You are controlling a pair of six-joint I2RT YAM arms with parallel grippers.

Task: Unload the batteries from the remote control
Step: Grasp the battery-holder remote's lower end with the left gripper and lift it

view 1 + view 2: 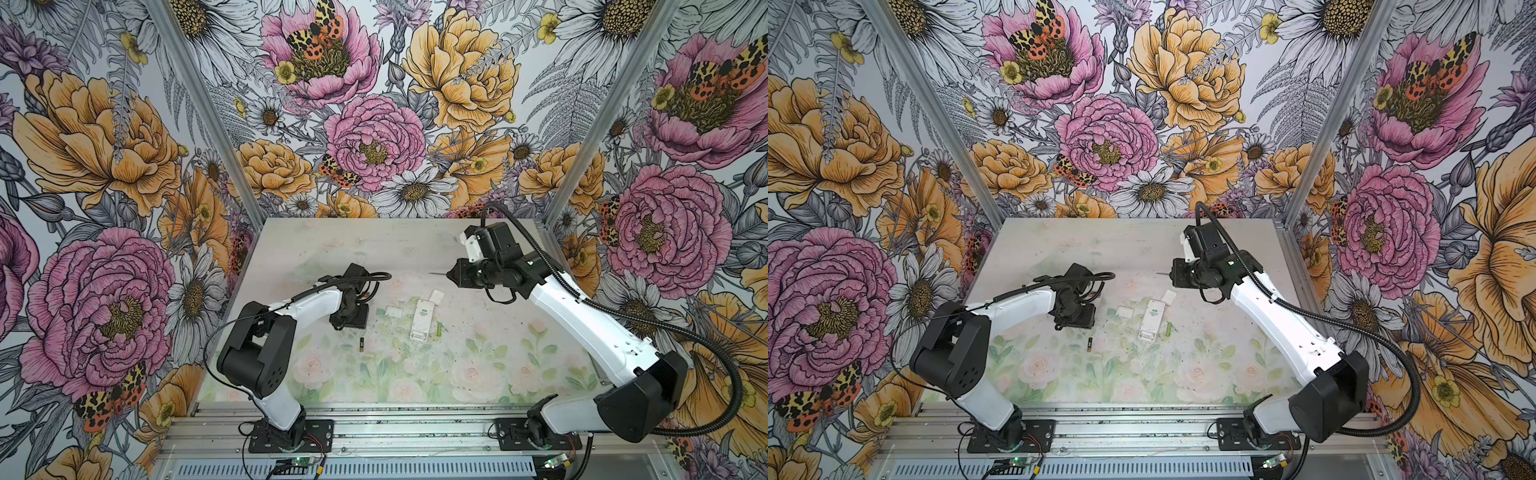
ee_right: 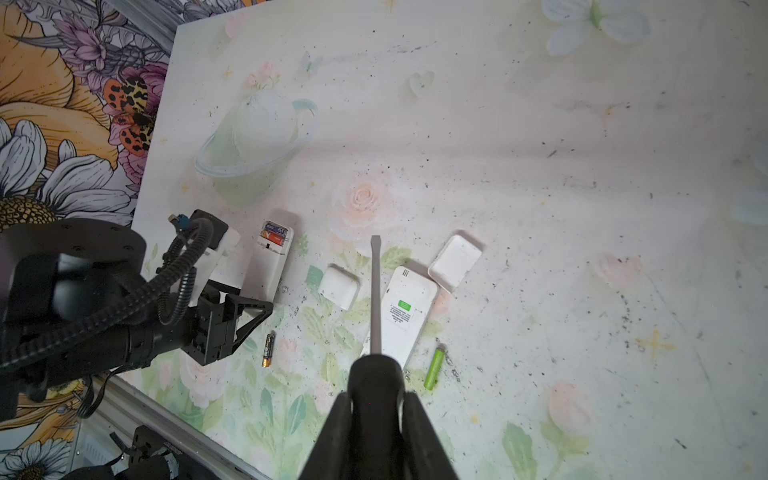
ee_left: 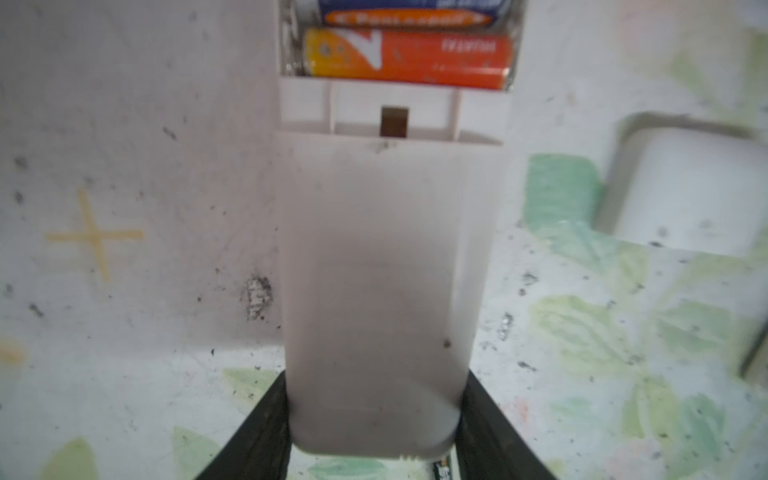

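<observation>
My left gripper (image 3: 374, 436) is shut on the end of a white remote control (image 3: 386, 270), one jaw on each side. Its uncovered compartment holds an orange-red battery (image 3: 409, 58) and, beside it, a blue-and-orange one (image 3: 411, 8). In both top views the left arm (image 1: 349, 318) hides this remote. A black gold-ended battery (image 1: 361, 345) and a lime green battery (image 1: 438, 330) lie loose on the mat. My right gripper (image 2: 376, 411) is shut on a screwdriver (image 2: 376, 299), held in the air above the mat.
A second white remote (image 1: 422, 320) with a green label lies mid-table, the green battery beside it. Two white covers (image 2: 338, 286) (image 2: 455, 262) lie near its far end. The mat (image 1: 457, 374) is printed with pale flowers.
</observation>
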